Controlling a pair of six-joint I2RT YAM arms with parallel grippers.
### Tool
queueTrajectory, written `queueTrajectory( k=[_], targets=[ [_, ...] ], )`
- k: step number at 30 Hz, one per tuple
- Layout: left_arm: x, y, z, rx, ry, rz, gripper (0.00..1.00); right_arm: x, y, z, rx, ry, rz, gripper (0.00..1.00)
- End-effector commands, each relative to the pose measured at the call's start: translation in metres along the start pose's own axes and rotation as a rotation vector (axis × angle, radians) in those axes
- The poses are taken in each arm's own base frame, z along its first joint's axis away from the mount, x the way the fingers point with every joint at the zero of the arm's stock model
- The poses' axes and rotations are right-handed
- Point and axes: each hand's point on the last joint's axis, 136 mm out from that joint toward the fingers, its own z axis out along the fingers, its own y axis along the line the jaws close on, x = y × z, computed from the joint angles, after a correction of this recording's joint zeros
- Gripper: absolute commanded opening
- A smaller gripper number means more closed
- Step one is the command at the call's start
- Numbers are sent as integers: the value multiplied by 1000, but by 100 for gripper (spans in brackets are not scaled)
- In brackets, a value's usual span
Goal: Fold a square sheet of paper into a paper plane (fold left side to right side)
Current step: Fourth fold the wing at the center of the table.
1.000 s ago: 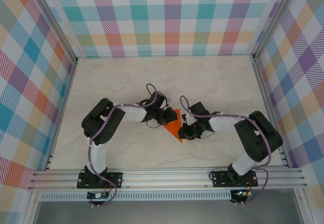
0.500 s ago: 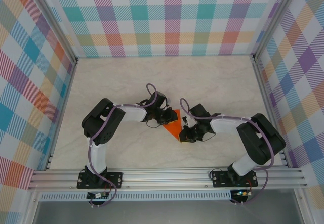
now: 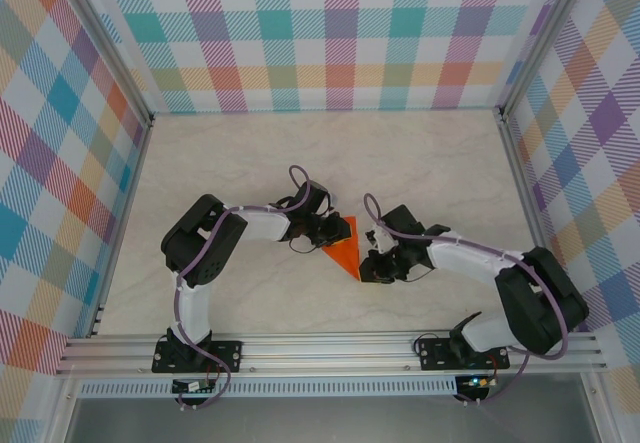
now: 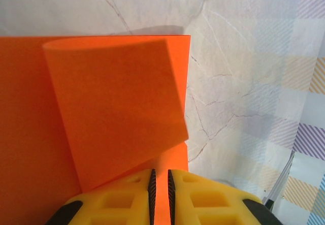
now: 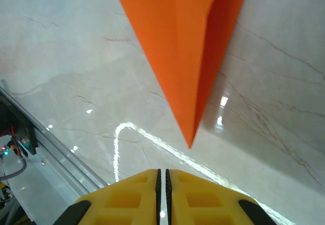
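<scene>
Pinching the paper plane [image 4: 101, 98] — left end effector [image 4: 160, 178]; right end effector [image 5: 162, 174] slightly open.

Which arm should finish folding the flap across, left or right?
Left. The left gripper seems to pinch the curled flap of the orange paper; the right gripper is slightly open, short of the paper.

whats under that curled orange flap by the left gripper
Another layer of the same orange paper, lying flat on the marble-look table. The flap hides the part of that layer right beneath it, so any creases there can't be seen.
</scene>
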Motion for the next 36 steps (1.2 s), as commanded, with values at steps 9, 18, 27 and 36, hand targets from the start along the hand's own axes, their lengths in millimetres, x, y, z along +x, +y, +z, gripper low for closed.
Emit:
queueTrajectory(
  k=[9, 18, 27, 36],
  targets=[
    [16, 33, 6, -116, 44, -40, 17, -30, 2, 30, -25, -6, 39, 8],
    [8, 28, 0, -120, 32, -10, 18, 0, -48, 42, 143, 67, 165, 5],
    [-31, 33, -14, -122, -16, 13, 21, 28, -72, 48, 205, 151, 231, 2],
    [-83, 48, -16, -101, -61, 18, 21, 37, -75, 48, 209, 176, 230, 0]
  ],
)
